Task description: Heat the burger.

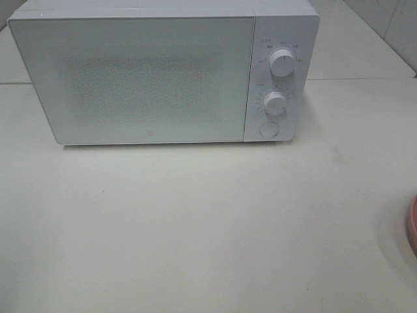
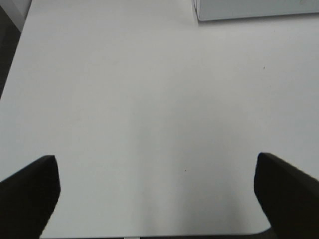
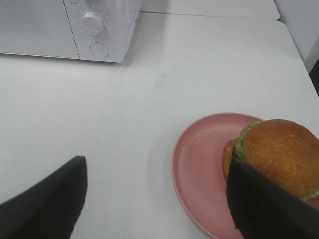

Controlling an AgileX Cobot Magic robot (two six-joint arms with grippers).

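The white microwave (image 1: pixel 163 72) stands at the far side of the white table (image 1: pixel 195 228), its door shut, with two round knobs (image 1: pixel 281 63) and a round button (image 1: pixel 268 129) down its right-hand panel. In front of it the tabletop runs wide and bare toward the camera. At the table's right edge, in the high view, only a sliver of the pink plate (image 1: pixel 412 228) shows.

The right wrist view gives the plate (image 3: pixel 199 164) more fully: it sits well apart from the microwave (image 3: pixel 70 30), toward the near right part of the table. The burger (image 3: pixel 281 154) lies on the plate, on the side away from the microwave, its glossy brown bun tilted and green lettuce showing at its rim. The right gripper (image 3: pixel 159 209) hovers above the table with its jaws spread wide and nothing between them; one dark finger (image 3: pixel 264 209) overlaps the burger's near side in the picture, though whether it touches the bun cannot be told.

The left gripper (image 2: pixel 157 199) hangs over bare table with its jaws spread fully and holding nothing; a corner of the microwave (image 2: pixel 254 9) lies ahead of it. A dark strip past the table's left edge (image 2: pixel 11 55) marks where the surface ends. Behind the table, pale tiled wall (image 1: pixel 391 26) shows at the right.
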